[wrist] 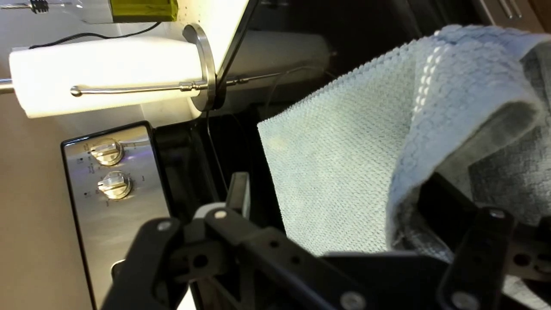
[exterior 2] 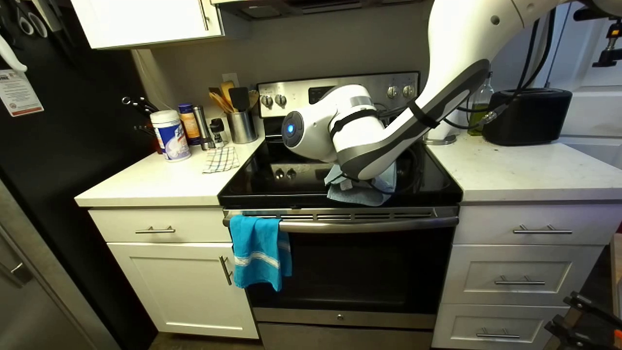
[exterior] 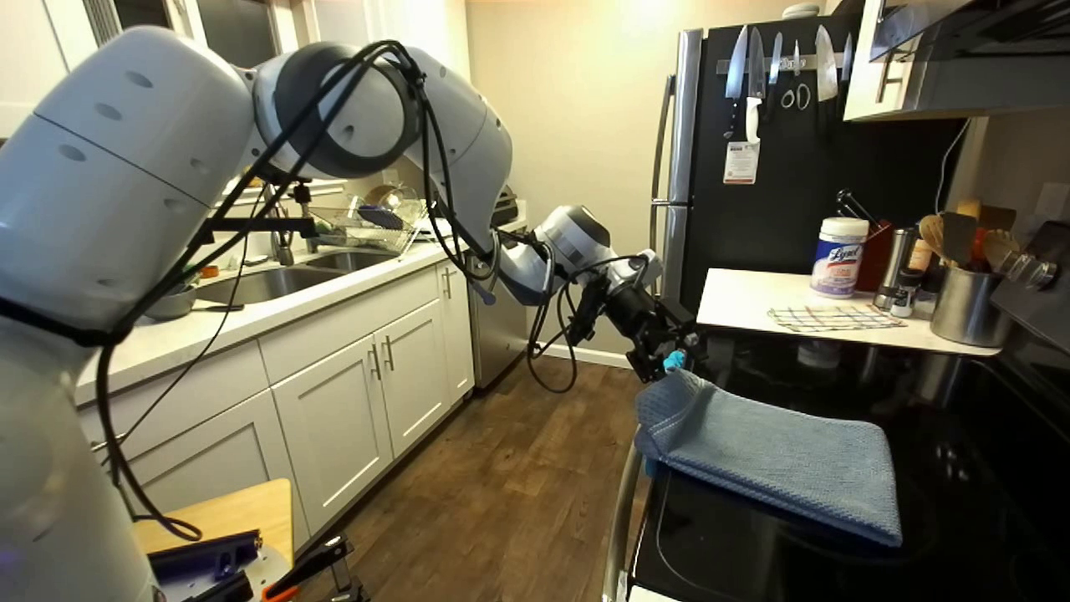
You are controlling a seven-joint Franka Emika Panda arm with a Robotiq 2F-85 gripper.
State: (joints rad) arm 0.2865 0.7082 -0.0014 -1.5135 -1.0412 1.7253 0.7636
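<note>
A light blue textured cloth [exterior: 786, 451] lies on the black glass cooktop [exterior: 736, 552], with its near corner bunched and raised. The cloth also shows in the wrist view [wrist: 331, 168], folded over at the right, and partly behind the arm in an exterior view [exterior 2: 362, 194]. My gripper [wrist: 340, 185] is open, its fingers wide apart over the cloth. One finger is beside the cloth's edge; the other reaches in under the curled fold. In an exterior view the gripper [exterior: 671, 361] is at the raised corner, with a small bright blue patch between its fingers that I cannot identify.
A turquoise towel [exterior 2: 257, 253] hangs on the oven handle [exterior 2: 369, 226]. A paper towel roll [wrist: 116, 77] stands beside the stove, near the control panel [wrist: 120, 206]. A wipes tub [exterior: 838, 257], utensil holder [exterior: 970, 308] and checked cloth [exterior: 836, 318] are on the far counter. A toaster [exterior 2: 527, 116] stands opposite.
</note>
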